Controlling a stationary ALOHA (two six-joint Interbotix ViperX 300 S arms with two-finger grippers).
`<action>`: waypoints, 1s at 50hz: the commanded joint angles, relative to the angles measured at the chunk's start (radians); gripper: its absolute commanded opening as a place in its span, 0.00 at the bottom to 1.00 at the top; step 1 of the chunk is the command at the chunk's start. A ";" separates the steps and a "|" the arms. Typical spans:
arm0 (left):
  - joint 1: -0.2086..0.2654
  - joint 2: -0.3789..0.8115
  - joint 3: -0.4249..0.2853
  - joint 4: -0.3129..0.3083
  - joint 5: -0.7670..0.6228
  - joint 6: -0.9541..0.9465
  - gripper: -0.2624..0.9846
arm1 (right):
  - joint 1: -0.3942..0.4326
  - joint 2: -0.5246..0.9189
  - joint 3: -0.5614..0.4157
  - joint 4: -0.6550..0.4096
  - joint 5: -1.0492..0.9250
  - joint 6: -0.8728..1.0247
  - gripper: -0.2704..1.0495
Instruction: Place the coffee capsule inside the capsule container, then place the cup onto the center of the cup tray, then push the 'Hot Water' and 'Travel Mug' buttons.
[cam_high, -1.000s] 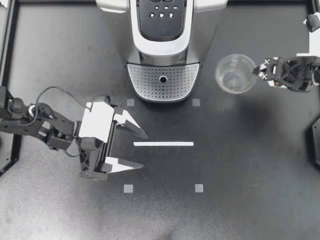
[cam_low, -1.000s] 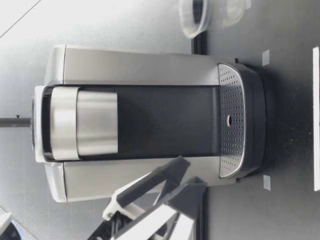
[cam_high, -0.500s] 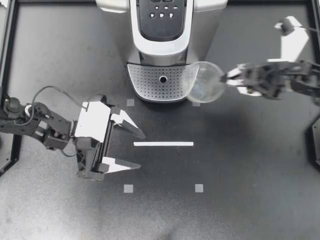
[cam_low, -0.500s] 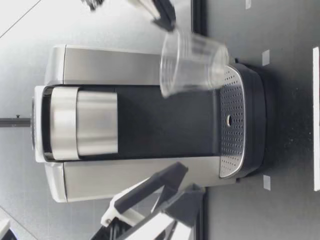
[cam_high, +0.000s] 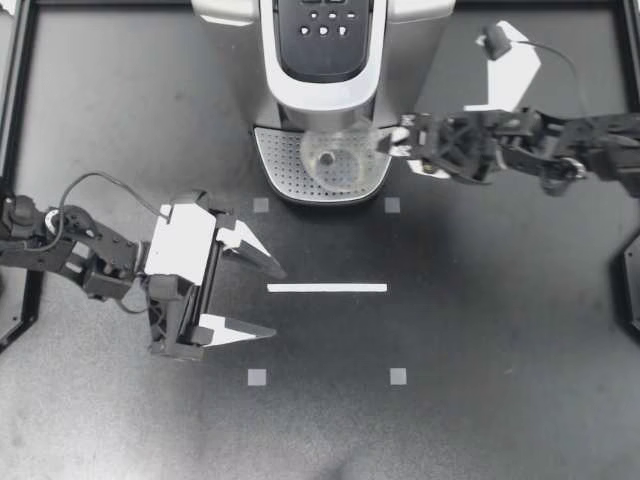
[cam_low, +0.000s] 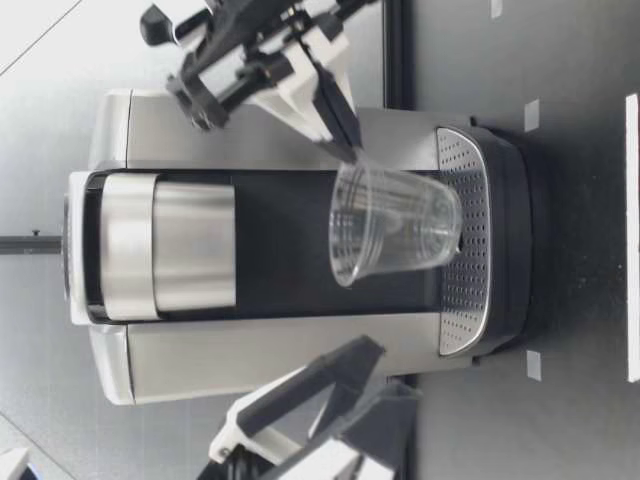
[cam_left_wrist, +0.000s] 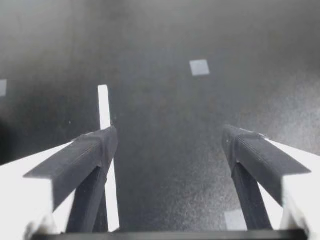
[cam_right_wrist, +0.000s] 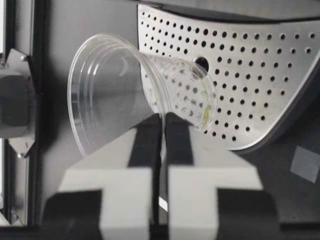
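**Right pincer**: the fingers are pressed together on the clear wall of the cup near its rim, and only that thin wall lies between them. The arm comes in from the desk's right edge and reaches level toward the machine's front.

**Cup:** it lies directly ahead of the right pincer's fingertips, on their machine side. It is held by one side only. In the low view the cup stands mouth up and slightly tilted, below the fingertips that grip it. Its base is over the perforated cup tray, close to the tray's central hole. Whether the base touches the tray cannot be told.

**Cup tray and machine:** the tray projects from the foot of the coffee machine, which stands at the middle of the desk's rear edge. The buttons sit on the machine's dark top panel, above and behind the cup.

**Left pincer**: the fingers are spread wide with nothing between them. It hangs toward the desk's left edge, well apart from the cup and the tray. Ahead of it on the desk lie a white tape strip and small grey square markers.
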 joint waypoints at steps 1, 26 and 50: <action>0.003 -0.025 -0.005 0.000 -0.002 0.002 0.82 | -0.009 0.003 -0.032 -0.002 -0.011 -0.002 0.25; 0.003 -0.054 0.017 0.000 -0.002 0.000 0.82 | -0.031 0.054 -0.069 -0.002 -0.021 0.002 0.25; 0.003 -0.054 0.020 0.000 0.000 0.000 0.82 | -0.038 0.064 -0.081 0.000 -0.005 0.002 0.27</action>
